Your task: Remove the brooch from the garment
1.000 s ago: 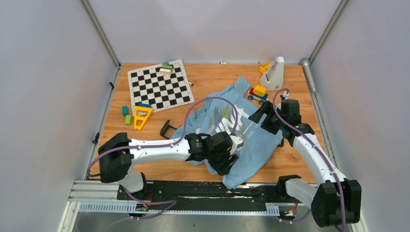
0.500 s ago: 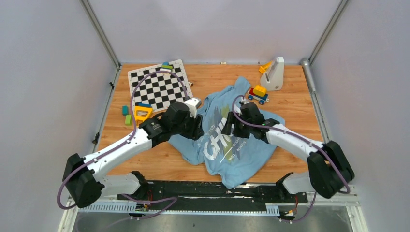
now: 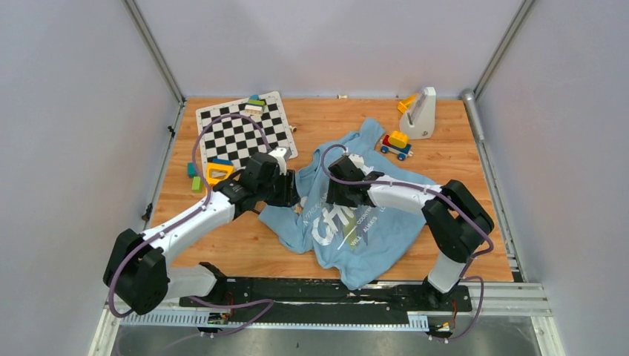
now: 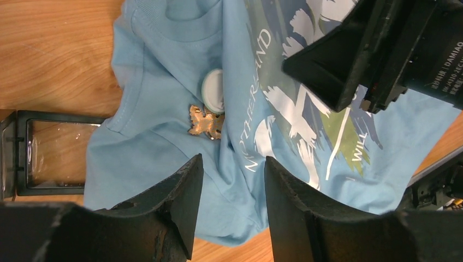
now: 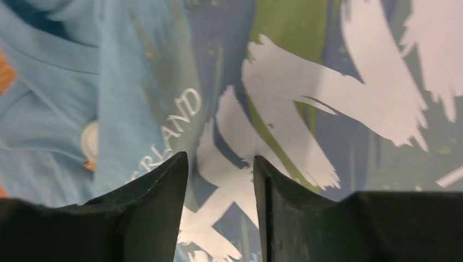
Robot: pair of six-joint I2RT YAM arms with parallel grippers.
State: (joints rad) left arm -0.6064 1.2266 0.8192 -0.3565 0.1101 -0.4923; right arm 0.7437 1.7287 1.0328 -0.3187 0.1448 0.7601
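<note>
The garment (image 3: 363,230) is a light blue T-shirt with white lettering, lying crumpled mid-table. The brooch (image 4: 205,121), a small orange-gold piece, is pinned just below the collar beside a white round disc (image 4: 213,90). My left gripper (image 4: 233,164) hovers open over the cloth just short of the brooch, with nothing between its fingers. My right gripper (image 5: 220,158) is open above the printed chest, and only an orange sliver of the brooch (image 5: 89,164) shows at the left there. From above, the left gripper (image 3: 291,189) and right gripper (image 3: 331,193) face each other across the collar area.
A small clear box with a black frame (image 4: 54,153) lies on the wood beside the shirt's shoulder. A chessboard (image 3: 245,133), an orange triangular frame (image 3: 217,174) and green blocks (image 3: 194,178) sit at the left; a toy block stack (image 3: 397,142) and white stand (image 3: 421,113) at back right.
The left arm swung from the shirt's front to its left collar side. The right arm crossed leftward over the shirt. Both grippers' jaws have narrowed somewhat, and the shirt's print now lies exposed.
</note>
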